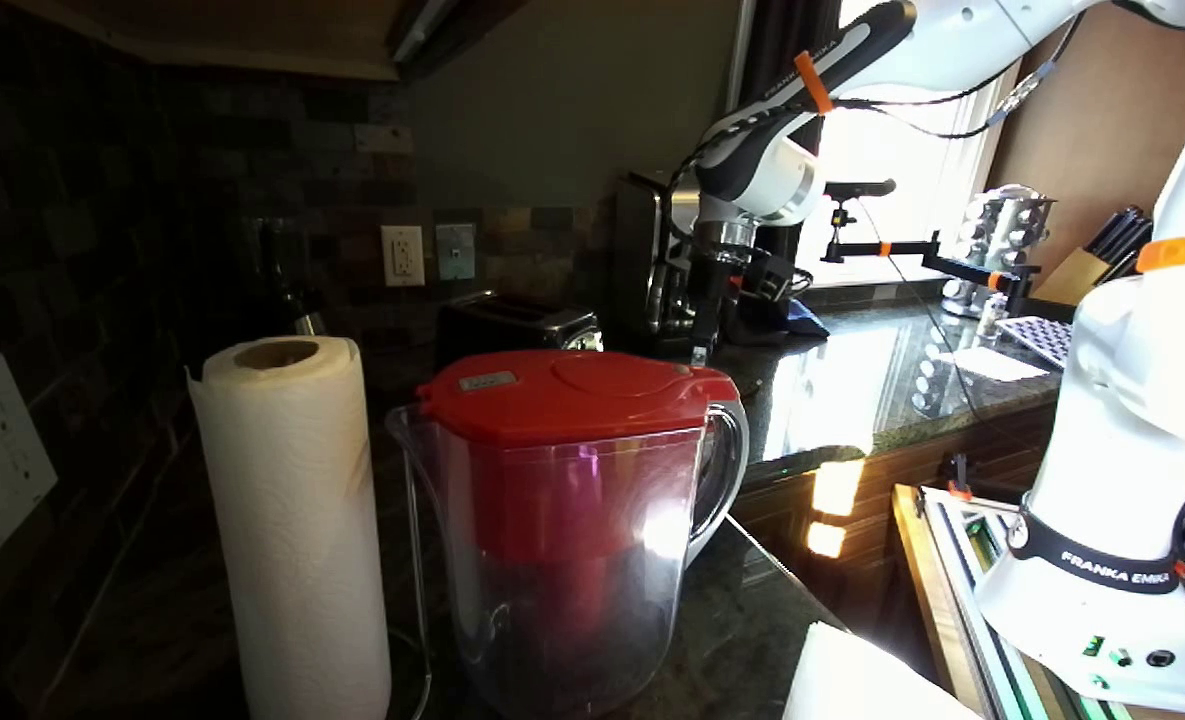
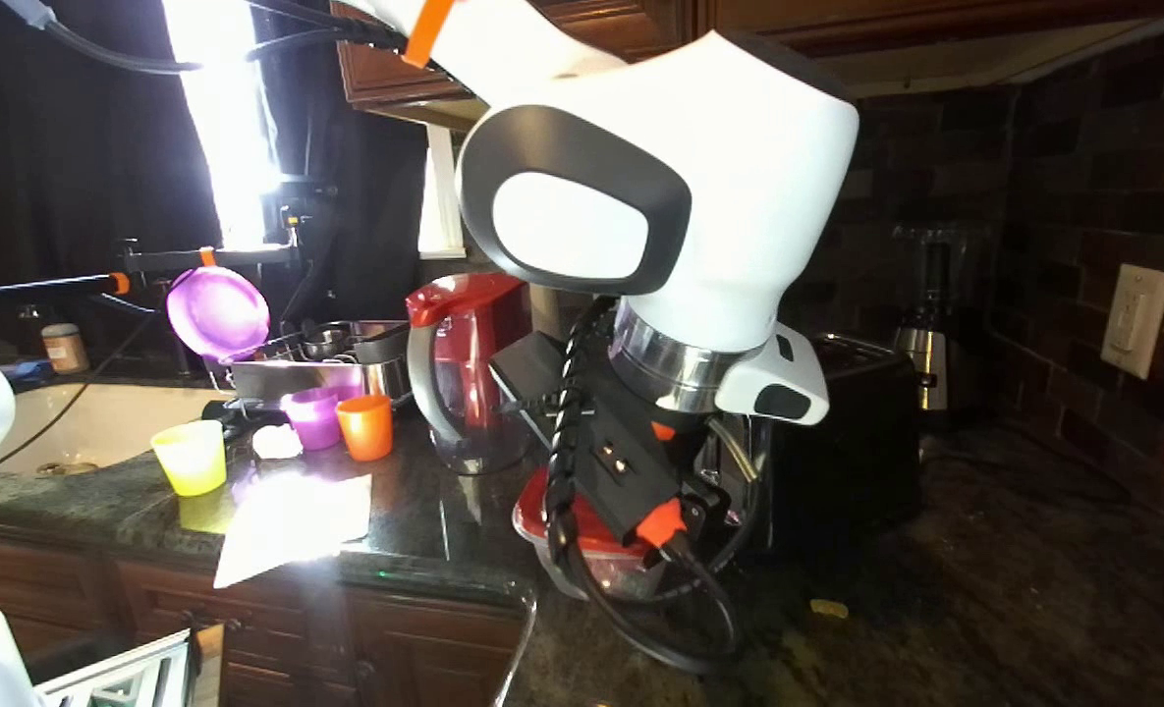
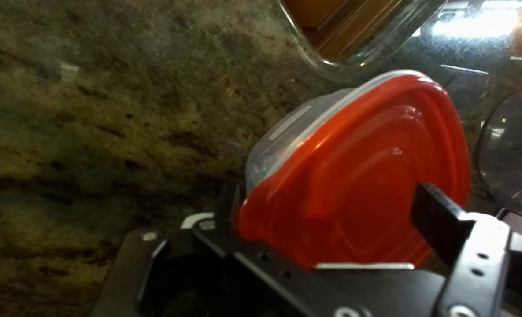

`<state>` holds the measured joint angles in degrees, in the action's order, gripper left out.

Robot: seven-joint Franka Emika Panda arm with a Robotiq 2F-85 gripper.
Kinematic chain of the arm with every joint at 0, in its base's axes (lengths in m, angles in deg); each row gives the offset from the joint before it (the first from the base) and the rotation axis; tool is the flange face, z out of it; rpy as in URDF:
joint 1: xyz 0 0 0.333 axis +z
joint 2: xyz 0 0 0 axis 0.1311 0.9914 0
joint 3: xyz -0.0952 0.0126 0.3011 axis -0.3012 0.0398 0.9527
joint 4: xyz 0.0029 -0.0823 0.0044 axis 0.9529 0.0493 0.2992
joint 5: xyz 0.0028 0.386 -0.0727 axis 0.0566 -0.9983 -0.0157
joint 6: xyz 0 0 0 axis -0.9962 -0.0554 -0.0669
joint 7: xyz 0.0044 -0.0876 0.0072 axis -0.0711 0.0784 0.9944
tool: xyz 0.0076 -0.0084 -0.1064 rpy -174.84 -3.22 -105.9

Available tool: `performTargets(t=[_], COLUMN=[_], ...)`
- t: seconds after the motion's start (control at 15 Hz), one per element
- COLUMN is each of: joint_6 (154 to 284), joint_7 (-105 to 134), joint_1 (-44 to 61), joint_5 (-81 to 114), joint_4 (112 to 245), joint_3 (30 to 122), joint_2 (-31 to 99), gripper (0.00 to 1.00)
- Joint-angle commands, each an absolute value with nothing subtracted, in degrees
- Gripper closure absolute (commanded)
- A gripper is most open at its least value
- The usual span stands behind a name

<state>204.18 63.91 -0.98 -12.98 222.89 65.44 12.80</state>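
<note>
Glossy rounded lid (image 3: 366, 176), translucent tub (image 3: 283, 138)

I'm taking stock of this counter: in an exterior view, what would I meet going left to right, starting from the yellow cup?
Yellow cup → purple cup → orange cup → pitcher → red-lidded container → black toaster → blender-like appliance.

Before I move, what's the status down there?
Hand open over the red-lidded container, contact unclear. It rests on the counter. Pitcher close by, may crowd the move.
</note>
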Motion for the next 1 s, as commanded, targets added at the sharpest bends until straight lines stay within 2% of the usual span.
performTargets(t=[0.0, 0.47, 0.93], joint_6=[203.5, 206.0, 210.4], joint_7=[66.0, 65.4, 64.5], joint_1=[-1.7, -2.5, -2.4], joint_5=[-16.3, -16.9, -16.7], joint_4=[222.1, 222.0, 222.2], joint_3=[65.5, 66.0, 67.0], joint_2=[14.9, 16.4, 18.1], gripper=[0.00, 0.04, 0.00])
